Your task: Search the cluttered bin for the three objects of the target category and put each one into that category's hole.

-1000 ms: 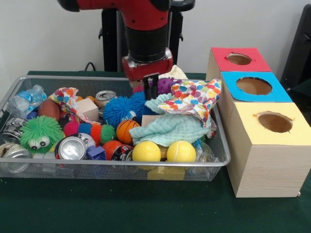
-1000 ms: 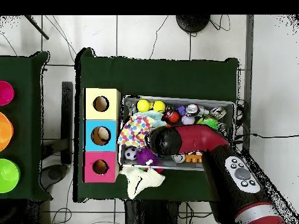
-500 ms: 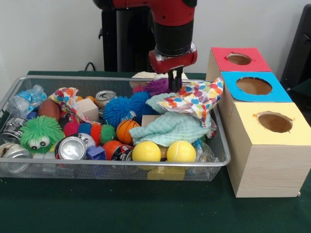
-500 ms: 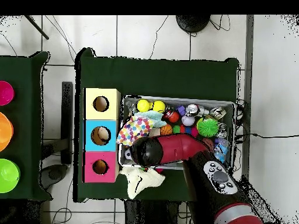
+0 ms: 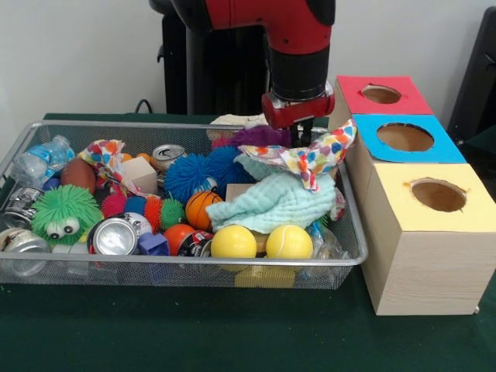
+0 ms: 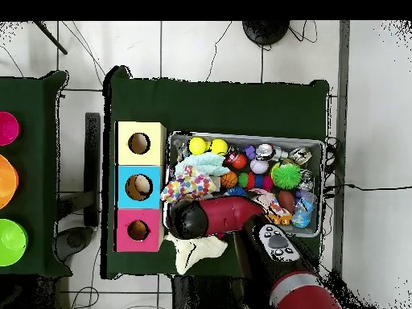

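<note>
- the wire-mesh bin (image 5: 353, 249) sits on the green table (image 5: 232, 333), beside three boxes in a row.
- the gripper (image 5: 298, 138) hangs over the bin's far corner next to the boxes; its tips are clamped on the polka-dot cloth (image 5: 306, 155), lifted off the pile there.
- a mint cloth (image 5: 275, 203) lies under the dotted one.
- two yellow balls (image 5: 233, 242) rest against the near rim.
- the three boxes are topped red (image 5: 380, 94), blue (image 5: 404, 138) and yellow (image 5: 435, 195), one hole each.
- one green fuzzy toy (image 5: 66, 213) with eyes lies at the bin's opposite end.
</note>
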`<state>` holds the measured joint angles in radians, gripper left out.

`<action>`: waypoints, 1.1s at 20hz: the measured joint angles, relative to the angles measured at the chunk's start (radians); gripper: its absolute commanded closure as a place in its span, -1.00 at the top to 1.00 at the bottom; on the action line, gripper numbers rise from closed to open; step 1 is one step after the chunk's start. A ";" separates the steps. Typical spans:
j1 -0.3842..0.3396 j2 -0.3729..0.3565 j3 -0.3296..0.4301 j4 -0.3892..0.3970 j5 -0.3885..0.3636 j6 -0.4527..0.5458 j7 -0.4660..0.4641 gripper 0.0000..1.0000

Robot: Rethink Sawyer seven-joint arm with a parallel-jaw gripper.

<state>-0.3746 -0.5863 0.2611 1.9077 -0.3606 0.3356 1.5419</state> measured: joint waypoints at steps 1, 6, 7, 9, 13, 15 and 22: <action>0.023 0.027 -0.021 0.000 0.006 -0.053 0.014 -1.00; 0.056 0.067 -0.056 -0.007 0.017 -0.164 0.034 -1.00; 0.065 0.090 -0.073 -0.012 0.018 -0.220 0.035 -1.00; 0.068 0.111 -0.083 -0.013 0.019 -0.249 0.035 -1.00; 0.062 0.161 -0.094 -0.019 0.019 -0.330 0.035 -1.00; 0.053 0.166 -0.093 -0.016 0.019 -0.342 0.035 -1.00; -0.026 0.166 -0.076 -0.022 -0.004 -0.293 0.035 -1.00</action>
<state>-0.4011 -0.4199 0.1852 1.8857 -0.3645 0.0421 1.5765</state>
